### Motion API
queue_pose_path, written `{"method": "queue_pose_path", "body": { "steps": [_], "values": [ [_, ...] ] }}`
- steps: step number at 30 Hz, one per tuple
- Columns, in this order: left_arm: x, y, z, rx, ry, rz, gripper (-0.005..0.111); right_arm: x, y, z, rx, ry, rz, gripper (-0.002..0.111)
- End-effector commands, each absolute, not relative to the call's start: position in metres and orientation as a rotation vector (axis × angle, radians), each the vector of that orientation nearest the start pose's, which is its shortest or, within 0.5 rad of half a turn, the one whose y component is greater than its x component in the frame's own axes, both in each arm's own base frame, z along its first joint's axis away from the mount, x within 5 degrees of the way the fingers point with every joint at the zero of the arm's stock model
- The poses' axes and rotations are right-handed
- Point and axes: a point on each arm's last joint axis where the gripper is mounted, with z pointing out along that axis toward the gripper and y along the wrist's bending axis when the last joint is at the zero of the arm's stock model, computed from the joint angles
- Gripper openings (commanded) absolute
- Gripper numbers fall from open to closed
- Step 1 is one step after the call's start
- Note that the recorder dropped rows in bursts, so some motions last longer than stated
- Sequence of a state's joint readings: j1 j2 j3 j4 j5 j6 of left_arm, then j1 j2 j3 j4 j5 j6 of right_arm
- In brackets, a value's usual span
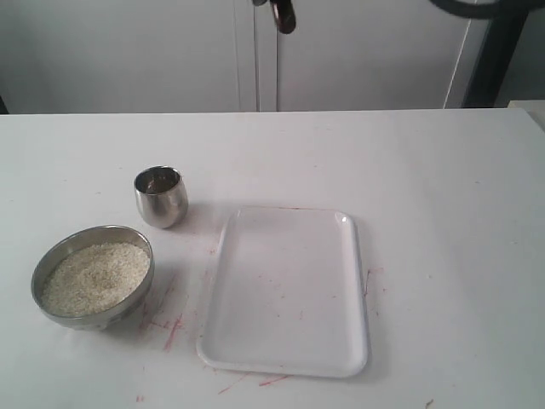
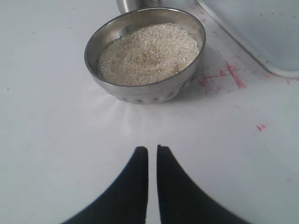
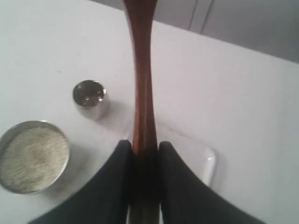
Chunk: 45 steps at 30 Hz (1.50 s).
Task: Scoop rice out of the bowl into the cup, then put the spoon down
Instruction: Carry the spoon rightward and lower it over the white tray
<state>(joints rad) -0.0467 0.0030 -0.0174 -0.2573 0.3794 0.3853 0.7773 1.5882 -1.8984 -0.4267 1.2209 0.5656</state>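
The grey metal bowl (image 1: 94, 321) sits at the table's front left, filled with off-white rice (image 1: 95, 277). Just behind it to the right stands the small shiny cup (image 1: 161, 198). In the right wrist view my right gripper (image 3: 144, 145) is shut on the handle of the reddish-brown spoon (image 3: 141, 70), held high above the table; below it lie the cup (image 3: 89, 97) and bowl (image 3: 67, 158). The spoon's dark end (image 1: 283, 14) shows at the exterior view's top edge. My left gripper (image 2: 152, 149) is slightly open and empty, hovering short of the bowl (image 2: 145, 92) and its rice (image 2: 149, 53).
A white rectangular tray (image 1: 289, 294) lies right of the bowl and cup; its edge (image 2: 261, 37) and corner (image 3: 208, 163) show in the wrist views. Red marks stain the white table between bowl and tray. Grey cabinet doors stand behind the table.
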Motion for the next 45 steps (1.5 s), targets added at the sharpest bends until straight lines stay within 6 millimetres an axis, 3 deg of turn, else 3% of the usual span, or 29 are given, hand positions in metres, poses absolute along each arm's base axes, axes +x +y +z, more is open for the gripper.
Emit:
{"method": "queue_pose_path", "body": {
  "steps": [1,14,33,39,45],
  "values": [
    [0.052,-0.012,0.184,0.244,1.823,-0.03,0.014,0.249,0.207,0.462,-0.186,2.335,0.285,0.0],
    [0.052,-0.012,0.184,0.244,1.823,-0.03,0.014,0.246,0.202,0.459,-0.132,2.346,0.279,0.0],
    [0.052,-0.012,0.184,0.244,1.823,-0.03,0.014,0.263,0.181,0.367,-0.115,2.597,-0.022,0.0],
    [0.052,-0.012,0.184,0.244,1.823,-0.03,0.014,0.26,0.174,0.334,-0.088,2.724,-0.051,0.0],
    [0.052,-0.012,0.184,0.244,1.823,-0.03,0.014,0.261,0.181,0.303,-0.09,2.824,-0.022,0.0]
  ]
}}
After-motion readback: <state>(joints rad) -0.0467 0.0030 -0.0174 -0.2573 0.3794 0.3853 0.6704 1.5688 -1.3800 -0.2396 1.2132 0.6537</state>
